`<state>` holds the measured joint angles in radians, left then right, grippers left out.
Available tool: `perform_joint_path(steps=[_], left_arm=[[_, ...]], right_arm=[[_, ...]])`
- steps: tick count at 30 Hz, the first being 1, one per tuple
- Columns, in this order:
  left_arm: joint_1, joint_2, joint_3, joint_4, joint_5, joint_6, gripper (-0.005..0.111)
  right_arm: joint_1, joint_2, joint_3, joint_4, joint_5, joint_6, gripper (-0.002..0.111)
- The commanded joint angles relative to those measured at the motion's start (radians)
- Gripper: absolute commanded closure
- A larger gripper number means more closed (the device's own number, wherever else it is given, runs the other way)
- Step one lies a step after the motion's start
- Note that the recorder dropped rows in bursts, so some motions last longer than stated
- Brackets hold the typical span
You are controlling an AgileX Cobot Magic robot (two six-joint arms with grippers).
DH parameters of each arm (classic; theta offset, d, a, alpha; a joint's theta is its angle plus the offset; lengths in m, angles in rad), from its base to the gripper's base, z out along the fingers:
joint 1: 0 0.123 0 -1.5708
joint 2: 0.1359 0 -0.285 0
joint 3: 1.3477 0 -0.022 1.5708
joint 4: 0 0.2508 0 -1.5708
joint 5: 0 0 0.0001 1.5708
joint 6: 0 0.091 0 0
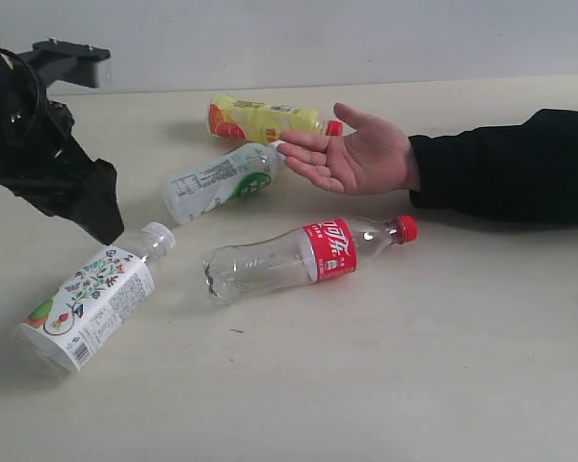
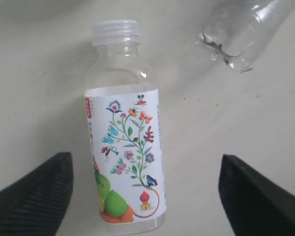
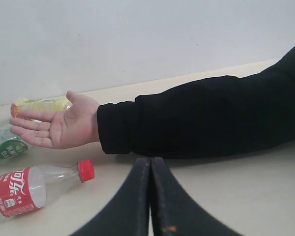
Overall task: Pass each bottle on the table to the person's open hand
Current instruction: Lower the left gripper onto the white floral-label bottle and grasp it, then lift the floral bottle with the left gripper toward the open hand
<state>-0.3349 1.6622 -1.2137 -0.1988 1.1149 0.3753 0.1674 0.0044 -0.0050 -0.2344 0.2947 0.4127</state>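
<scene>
Clear plastic under a flowered label, the flower bottle (image 1: 91,298) lies on its side on the table (image 1: 443,385). The left gripper (image 2: 145,158) hangs over it with its jaws wide apart, one on each side of the labelled body, touching nothing. To make this pick well, I judge it should come straight down, keep the body centred between the jaws, and close across the label at mid-length rather than at the narrow neck; a round bottle on its side may roll or slip out of an off-centre pinch. The lift should also clear the red bottle (image 1: 308,255), whose base lies near the flower bottle's cap. The right gripper (image 3: 150,167) is pressed together, holding nothing. Count: four bottles, all on the table, with the yellow bottle (image 1: 265,120) and green bottle (image 1: 222,181) just beside the one open hand (image 1: 356,154); two grippers.
</scene>
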Motion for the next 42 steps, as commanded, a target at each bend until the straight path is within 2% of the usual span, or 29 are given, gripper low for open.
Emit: perform_joint_path(steps=[1,8,16,42], left_arm=[[-0.013,0.035,0.003,0.01,-0.014,0.018,0.028],[-0.013,0.072,0.006,0.017,-0.022,0.018,0.027],[-0.013,0.126,0.03,0.035,-0.057,0.018,0.005],[-0.013,0.316,0.036,0.039,-0.112,-0.039,0.008]], right_arm=[[-0.005,-0.004,0.005,0.0,-0.008,-0.001,0.108],[-0.005,-0.004,0.005,0.0,-0.008,-0.001,0.108],[-0.005,-0.004,0.005,0.0,-0.008,-0.001,0.108],[-0.005,-0.004,0.005,0.0,-0.008,-0.001,0.108]])
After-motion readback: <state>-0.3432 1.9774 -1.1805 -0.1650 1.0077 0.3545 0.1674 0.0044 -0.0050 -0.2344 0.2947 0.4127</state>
